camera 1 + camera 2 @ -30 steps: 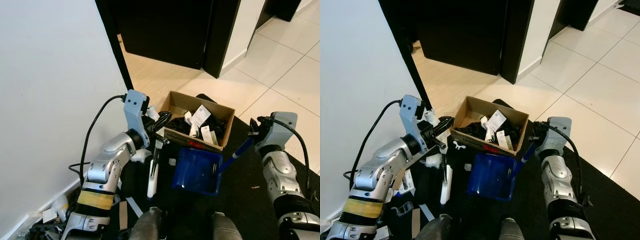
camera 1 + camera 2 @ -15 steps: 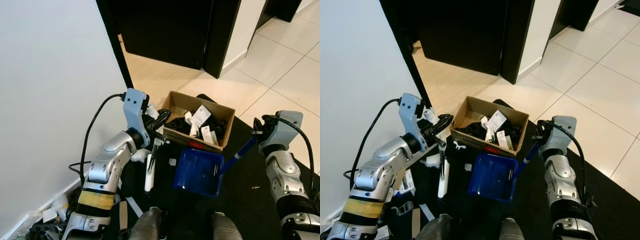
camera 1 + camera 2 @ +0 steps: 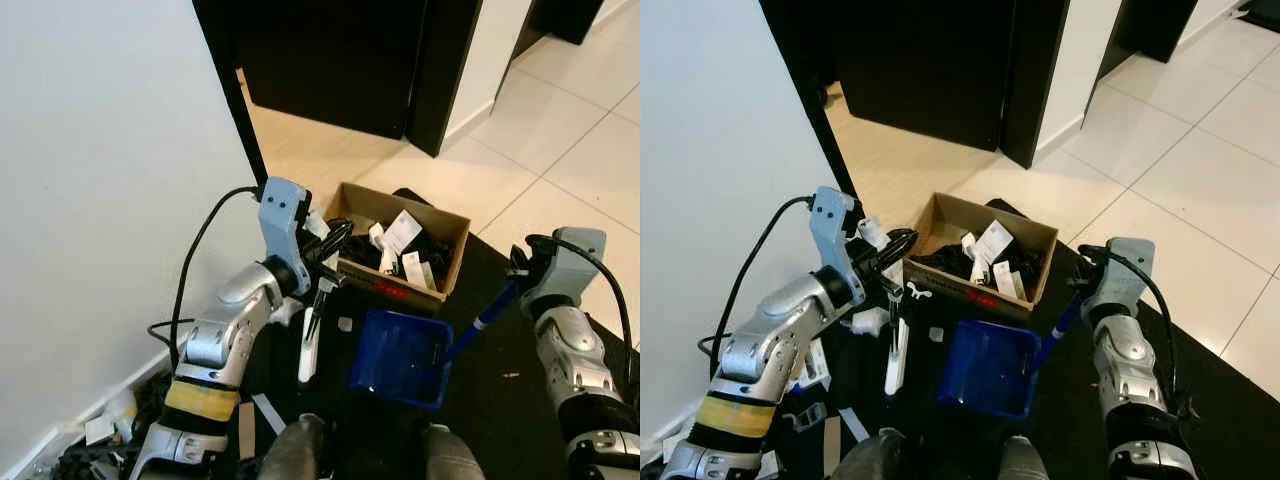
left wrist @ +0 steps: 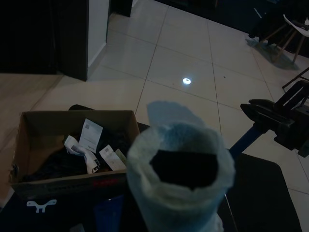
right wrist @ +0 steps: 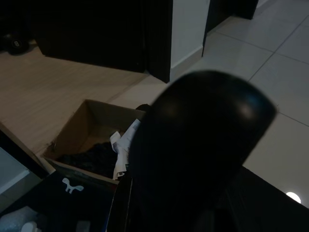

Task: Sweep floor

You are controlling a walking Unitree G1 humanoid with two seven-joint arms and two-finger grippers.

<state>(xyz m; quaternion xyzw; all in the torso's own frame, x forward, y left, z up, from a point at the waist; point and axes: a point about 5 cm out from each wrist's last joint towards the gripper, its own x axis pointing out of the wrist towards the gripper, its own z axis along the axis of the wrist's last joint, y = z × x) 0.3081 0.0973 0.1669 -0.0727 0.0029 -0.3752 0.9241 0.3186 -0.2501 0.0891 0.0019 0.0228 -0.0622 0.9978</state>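
The left gripper (image 3: 325, 262) is clenched on the top of a white brush (image 3: 311, 340), which hangs upright over the dark mat (image 3: 500, 350), at nine o'clock from the blue dustpan (image 3: 398, 355). The right gripper (image 3: 518, 268) clasps the dustpan's blue handle (image 3: 480, 320). A cardboard box (image 3: 400, 240) of scraps sits at twelve o'clock from the dustpan.

We hold our left arm bent at the elbow, its tool (image 3: 322, 262) raised and clamped shut; our right arm reaches forward, its tool (image 3: 517, 272) likewise closed in grip.
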